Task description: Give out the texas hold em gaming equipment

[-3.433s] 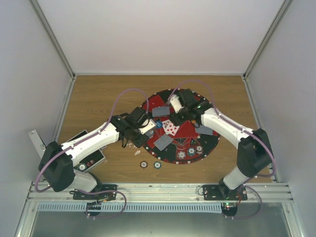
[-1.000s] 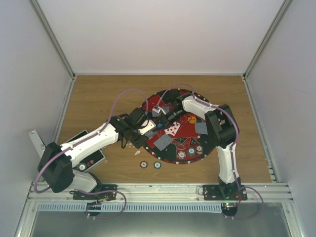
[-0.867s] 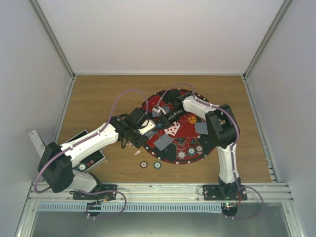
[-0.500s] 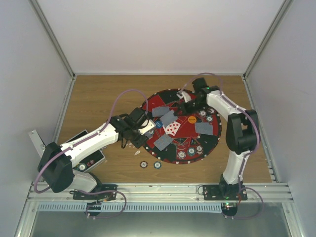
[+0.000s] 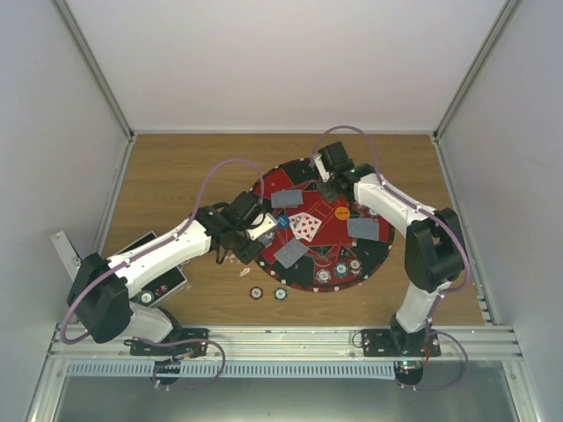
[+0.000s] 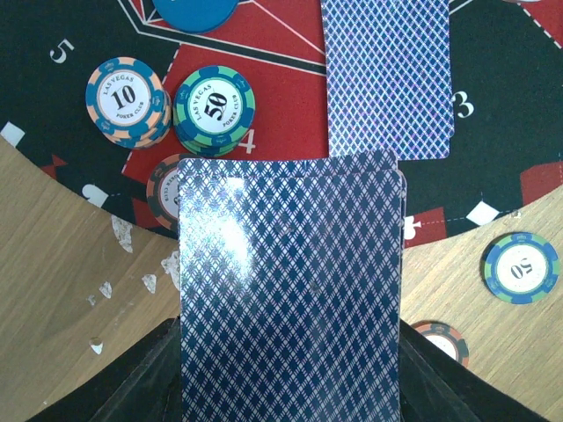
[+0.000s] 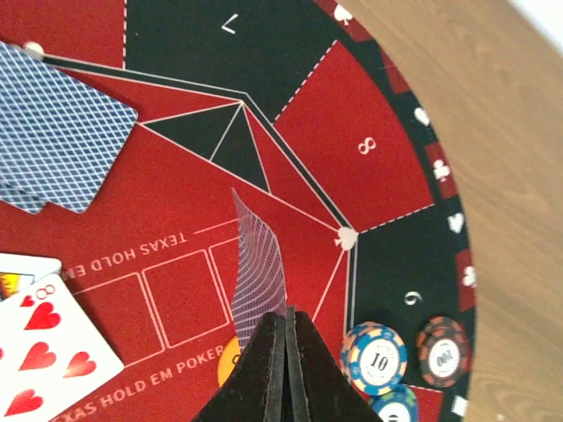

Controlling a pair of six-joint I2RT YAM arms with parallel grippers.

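Right arm is off the mat's centre now, up at the upper middle of the overhead frame. Right gripper (image 7: 283, 321) is clenched on one card (image 7: 258, 264) by its top edge, upright over the mat (image 7: 378, 149). Left gripper (image 5: 262, 230) clamps more cards (image 6: 290, 290) at the mat's left rim. Cards look light, bendy and slick, so pinch an edge. Chips (image 6: 214, 107) look rigid; take them by the rim.
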